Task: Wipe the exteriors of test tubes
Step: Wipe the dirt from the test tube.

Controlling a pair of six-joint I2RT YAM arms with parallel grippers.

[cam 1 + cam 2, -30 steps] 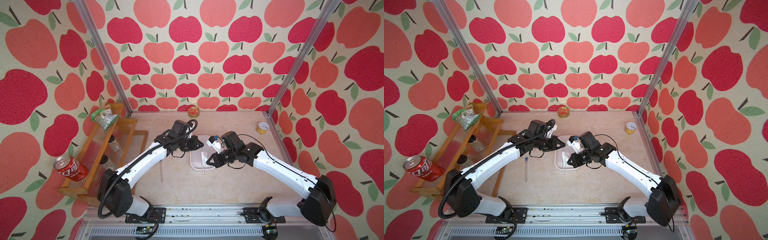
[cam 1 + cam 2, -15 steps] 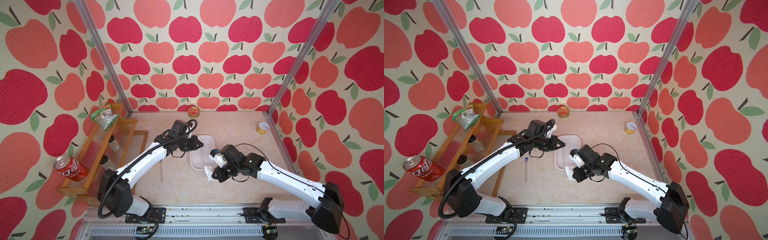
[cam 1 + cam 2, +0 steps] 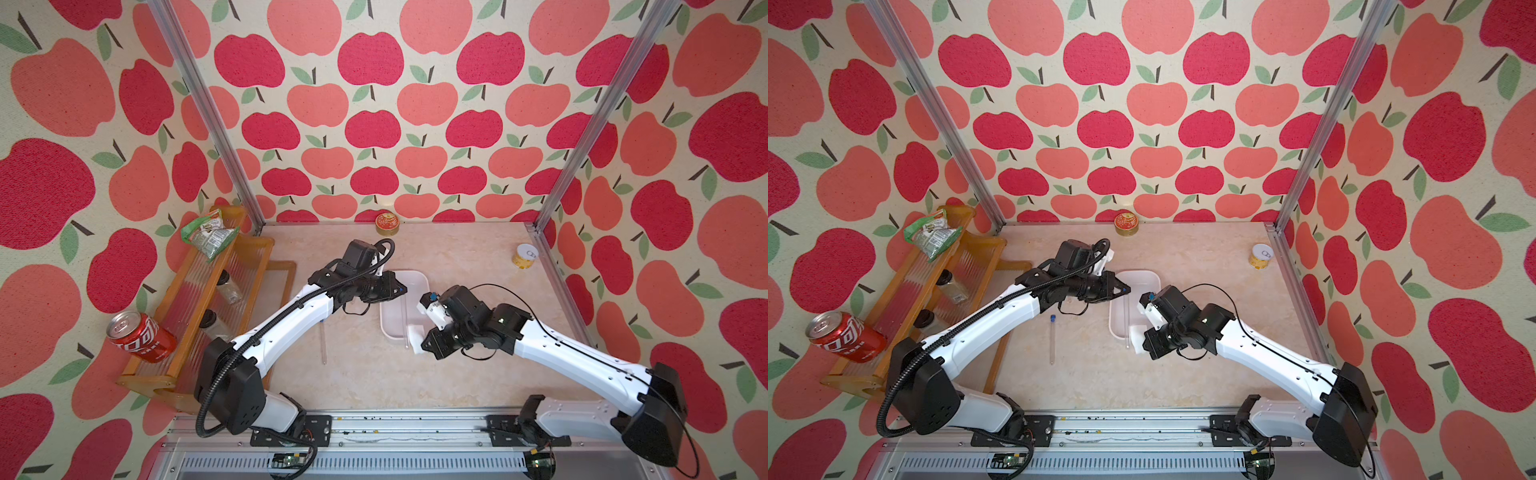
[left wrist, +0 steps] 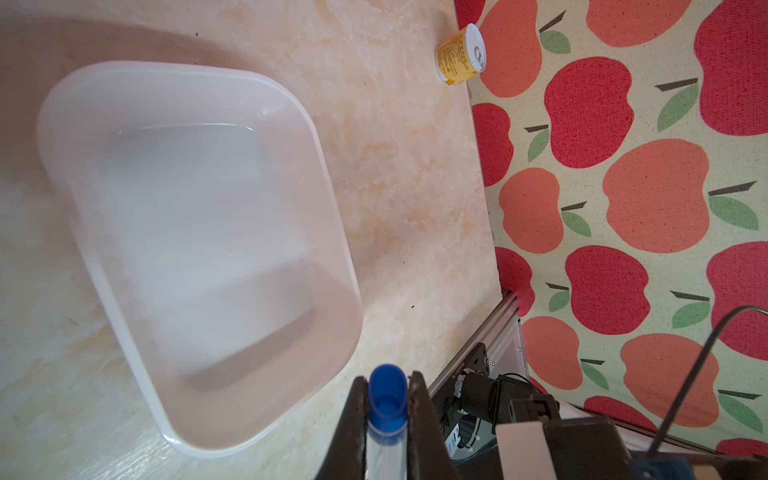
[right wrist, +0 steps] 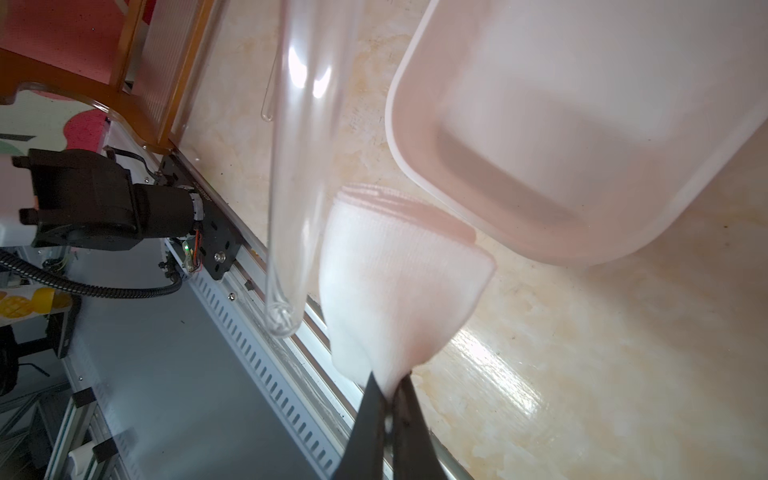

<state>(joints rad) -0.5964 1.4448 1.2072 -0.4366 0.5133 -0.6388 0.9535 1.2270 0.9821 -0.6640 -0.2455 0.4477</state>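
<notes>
Now, left gripper [image 4: 387, 399] is clamped on the test tube [image 4: 384, 451] at its blue cap, a pinch the left wrist and top views show. Right gripper [image 5: 389, 386] is squeezed onto a white cloth [image 5: 399, 282], just beside the tube's rounded end. From the top, the tube's long axis crosses the white tray [image 3: 415, 275], rounded end past its near rim. A second tube [image 3: 1052, 340] lies on the tray's left.
</notes>
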